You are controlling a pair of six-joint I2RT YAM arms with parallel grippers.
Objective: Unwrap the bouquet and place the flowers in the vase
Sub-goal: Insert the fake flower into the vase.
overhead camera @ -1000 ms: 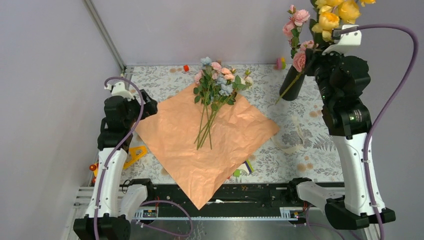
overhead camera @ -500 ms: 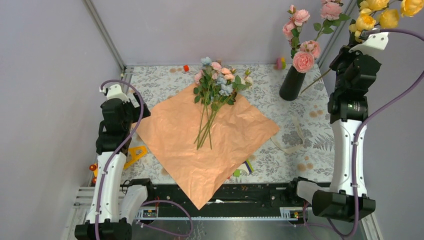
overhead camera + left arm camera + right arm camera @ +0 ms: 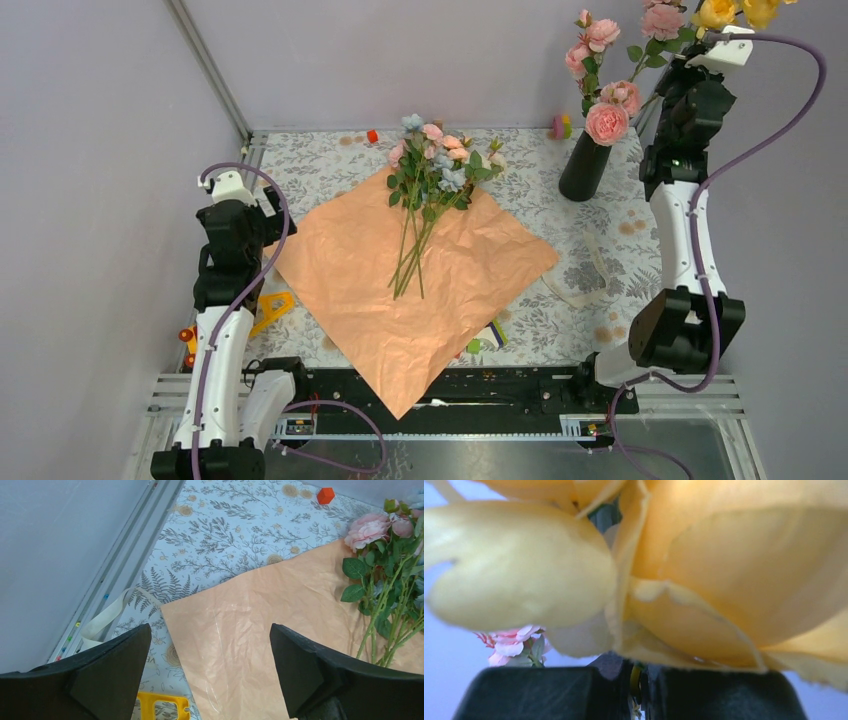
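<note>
Paper (image 3: 400, 300), peach crinkled sheet, lies unfolded on floral-print desk (image 3: 320, 160); left tool (image 3: 209, 635) gapes wide over its left corner. Small mixed-colour flowers (image 3: 435, 165) lie loose on it. Beyond, right tool (image 3: 639, 685), clamped on big yellow roses (image 3: 704, 570), has moved away from glossy black vase (image 3: 584, 168), probably clearing its neck.

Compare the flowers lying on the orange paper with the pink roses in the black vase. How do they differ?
Pose: the flowers lie flat on the paper, the pink roses stand in the vase.
Size: the flowers have small blooms, the pink roses larger ones.
Colour: the flowers mix pink, pale blue and cream; the pink roses are all pink.
Both have green leafy stems.
</note>
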